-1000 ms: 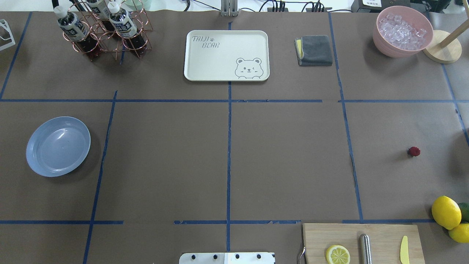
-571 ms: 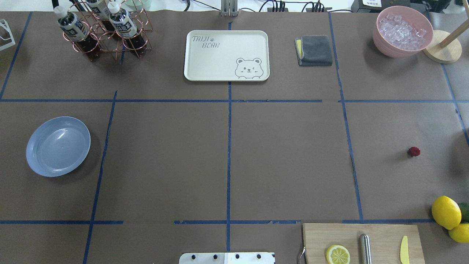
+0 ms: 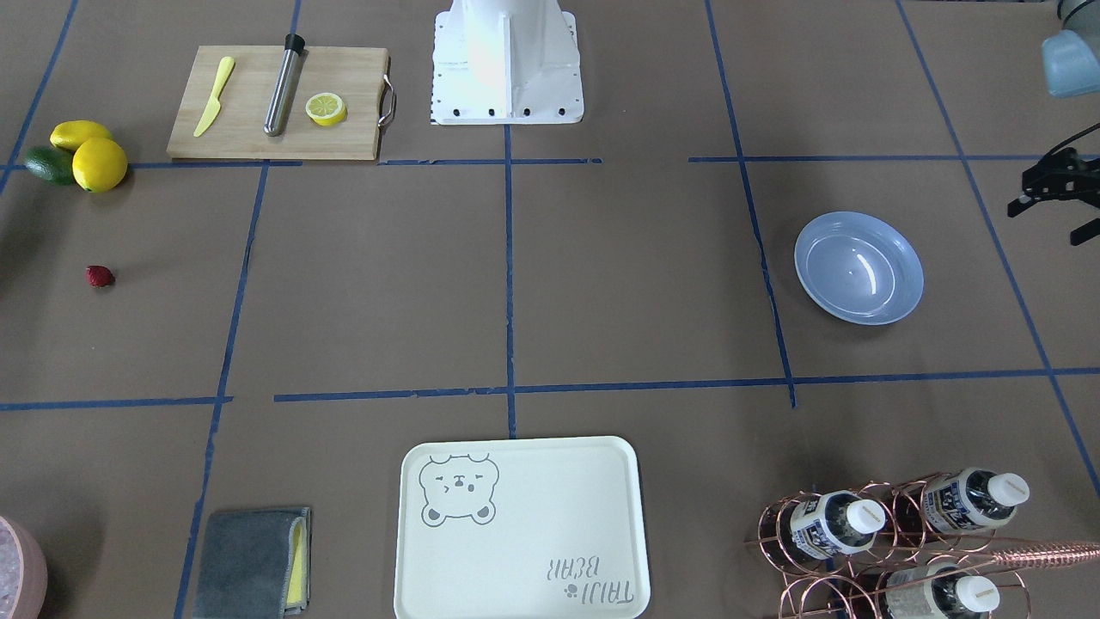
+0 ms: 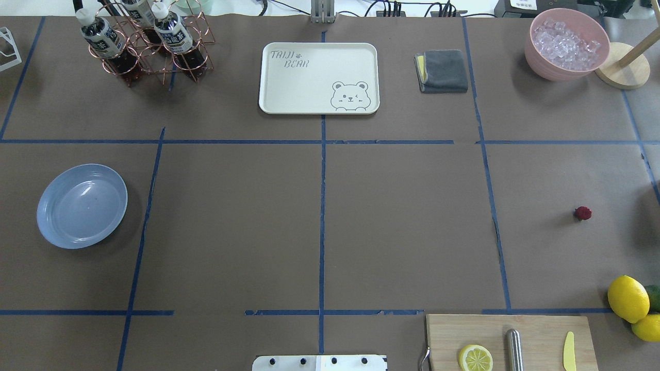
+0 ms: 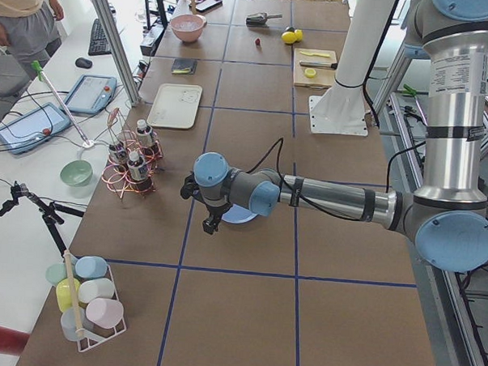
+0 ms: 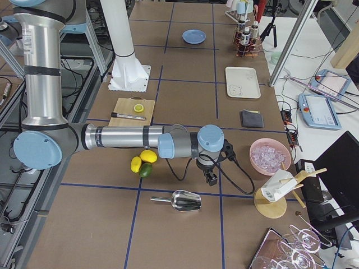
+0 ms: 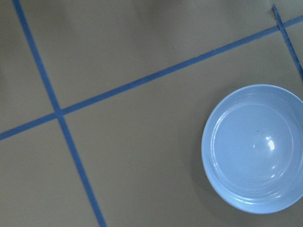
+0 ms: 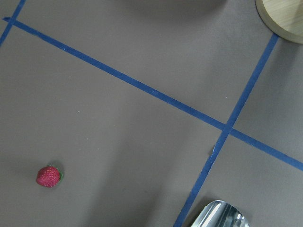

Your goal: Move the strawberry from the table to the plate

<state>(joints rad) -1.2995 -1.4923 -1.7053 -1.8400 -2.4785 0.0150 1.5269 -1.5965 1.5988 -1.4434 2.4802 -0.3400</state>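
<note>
The strawberry (image 4: 582, 213) is a tiny dark-red berry lying alone on the brown-paper table (image 4: 402, 226) at the far right. It also shows in the front view (image 3: 100, 275) and low left in the right wrist view (image 8: 48, 176). The pale-blue plate (image 4: 81, 206) sits bare at the far left, and is the same plate (image 7: 255, 149) under the left wrist camera. My left gripper (image 3: 1045, 225) hovers outside the plate (image 3: 858, 267), fingers spread, holding nothing. My right gripper (image 6: 212, 179) hangs beyond the lemons near the strawberry's spot. It is open.
Two lemons (image 4: 628, 298) and a green avocado lie near the strawberry. A cutting board (image 4: 510, 340) holds a lemon half, knife and steel rod. At the back stand a bear tray (image 4: 318, 77), bottle rack (image 4: 149, 44), grey cloth (image 4: 442, 70) and pink ice bowl (image 4: 567, 44). A metal scoop (image 6: 182, 200) lies beyond the right gripper.
</note>
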